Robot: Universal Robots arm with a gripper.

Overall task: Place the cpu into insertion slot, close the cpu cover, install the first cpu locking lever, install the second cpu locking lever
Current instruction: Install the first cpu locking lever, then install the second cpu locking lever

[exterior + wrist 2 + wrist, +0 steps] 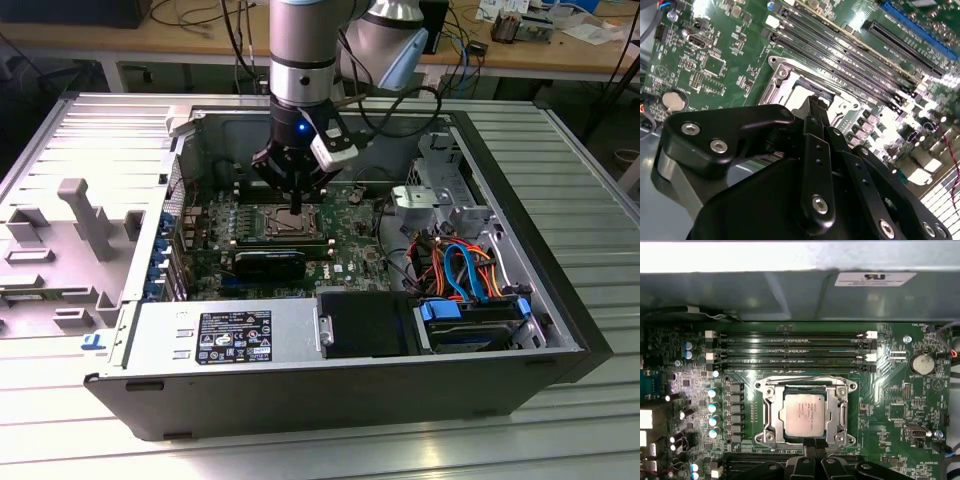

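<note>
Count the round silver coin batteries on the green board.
1. The round silver coin battery sits on the green circuit board, apart from the silver-rimmed square socket. Others may be hidden.

Legible text: "DELL" and "BATTERY" on the board, many other labels too blurred

I hang over the open case [330, 380], which lies on the worktop [600, 300]. My jaws [812, 446] sit at the edge of the slot [767, 412] on the board [350, 250]. The cpu [802, 414] lies in the slot, with the cover [842, 407] down around it. Memory slots [790, 347] run alongside the slot, between it and the case wall. In the exterior view, the drive [470, 325] lies to that view's right of the board, and a tray [60, 250] lies outside the case at that view's left.
</note>
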